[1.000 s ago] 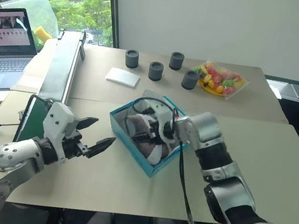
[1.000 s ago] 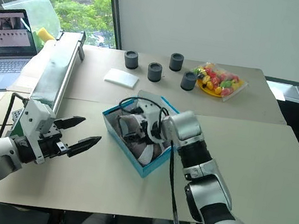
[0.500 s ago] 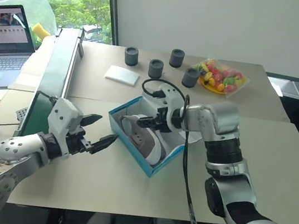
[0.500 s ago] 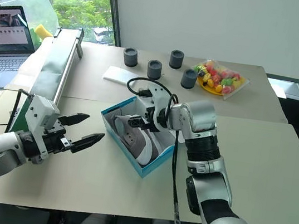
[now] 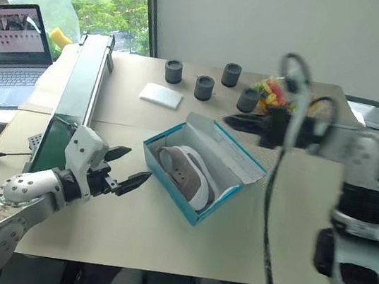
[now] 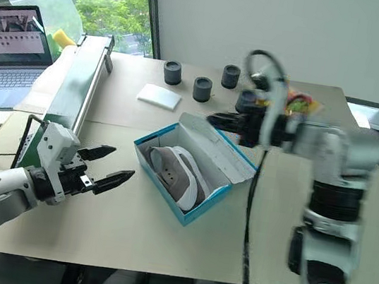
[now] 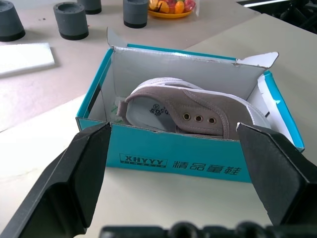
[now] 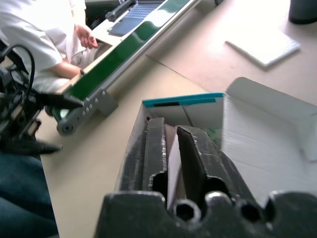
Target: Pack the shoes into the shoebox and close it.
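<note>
The shoebox [image 5: 200, 176] is seen standing open on the beige counter [image 5: 133, 230], roughly in the middle between the two arms, turned at an angle. Inside it the shoes [image 5: 186, 175] are lying: grey fabric and white sole edges are seen side by side, so both of the pair are judged to be in, though where one ends and the other begins cannot be told for certain. The packing part of the task is therefore judged done, or nearly so. The closing part is not done: the hinged lid flap [image 5: 229, 150] is seen raised and leaning outward on the far side of the box, its white inner face showing, and the small side flaps are standing up too.

The left claw [image 5: 127, 170] is held beside the near end of the box, apart from it, with its fingers spread wide and nothing between them; in the left wrist view the box's long blue wall is framed by the two fingers. The right claw [image 5: 230, 120] is held above and beyond the lid, over the far side of the counter, with its fingers nearly closed and nothing held in them; it is not touching the box.

What is left, as judged here, is for the lid to be folded down over the shoes and tucked in, with the box steadied if needed
</note>
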You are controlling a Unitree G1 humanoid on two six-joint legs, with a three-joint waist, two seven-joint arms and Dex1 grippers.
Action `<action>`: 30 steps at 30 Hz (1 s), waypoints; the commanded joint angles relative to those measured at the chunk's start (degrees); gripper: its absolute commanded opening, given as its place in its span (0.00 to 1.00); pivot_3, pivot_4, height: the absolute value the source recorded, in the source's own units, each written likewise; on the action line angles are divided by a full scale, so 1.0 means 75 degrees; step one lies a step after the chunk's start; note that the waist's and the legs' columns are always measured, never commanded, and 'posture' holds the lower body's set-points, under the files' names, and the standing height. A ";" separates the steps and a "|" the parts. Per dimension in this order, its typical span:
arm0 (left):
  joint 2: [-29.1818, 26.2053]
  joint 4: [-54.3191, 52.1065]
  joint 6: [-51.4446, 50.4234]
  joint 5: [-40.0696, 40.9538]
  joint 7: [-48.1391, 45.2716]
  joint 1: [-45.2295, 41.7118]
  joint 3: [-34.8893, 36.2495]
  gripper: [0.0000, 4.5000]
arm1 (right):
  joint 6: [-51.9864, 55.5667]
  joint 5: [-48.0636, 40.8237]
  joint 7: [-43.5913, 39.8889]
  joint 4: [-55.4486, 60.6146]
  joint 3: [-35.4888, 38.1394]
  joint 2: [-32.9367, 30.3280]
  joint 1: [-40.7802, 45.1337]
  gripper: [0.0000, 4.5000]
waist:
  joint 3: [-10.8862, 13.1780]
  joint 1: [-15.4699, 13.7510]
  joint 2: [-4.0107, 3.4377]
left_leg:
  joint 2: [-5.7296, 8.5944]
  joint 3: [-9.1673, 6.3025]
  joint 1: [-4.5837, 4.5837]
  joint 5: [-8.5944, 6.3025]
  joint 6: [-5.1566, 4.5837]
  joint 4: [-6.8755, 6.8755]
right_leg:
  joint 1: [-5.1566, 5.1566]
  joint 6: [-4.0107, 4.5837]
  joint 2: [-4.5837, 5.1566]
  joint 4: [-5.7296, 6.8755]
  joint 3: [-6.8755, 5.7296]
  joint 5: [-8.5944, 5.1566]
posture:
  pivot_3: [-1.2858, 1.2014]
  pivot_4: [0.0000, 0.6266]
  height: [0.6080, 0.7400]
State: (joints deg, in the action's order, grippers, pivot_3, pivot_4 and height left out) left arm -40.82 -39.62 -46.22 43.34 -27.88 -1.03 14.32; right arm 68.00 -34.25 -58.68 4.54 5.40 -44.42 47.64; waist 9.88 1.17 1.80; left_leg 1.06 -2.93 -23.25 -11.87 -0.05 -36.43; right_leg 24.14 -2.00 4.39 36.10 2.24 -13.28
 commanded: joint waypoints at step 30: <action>-0.0243 0.0130 -0.0077 0.0121 -0.0316 -0.0587 0.0093 0.96 | -0.2498 0.2666 0.1819 0.2084 -0.2354 0.1765 -0.2542 0.07 | 0.0004 -0.0002 -0.0006 | -0.0007 -0.0001 -0.0006 0.0000 0.0002 -0.0054 | 0.0002 -0.0009 -0.0005 0.0026 0.0025 0.0015 | 0.52 0.24 1.00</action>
State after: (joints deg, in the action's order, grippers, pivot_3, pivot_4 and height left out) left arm -41.69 -37.74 -46.71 43.37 -29.93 -4.52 13.21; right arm 46.01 -8.59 -42.62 14.12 -15.70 -31.95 28.32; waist 9.91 1.15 1.75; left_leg 1.01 -2.94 -23.30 -11.87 -0.04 -36.83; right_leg 24.16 -2.07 4.36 36.30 2.43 -13.17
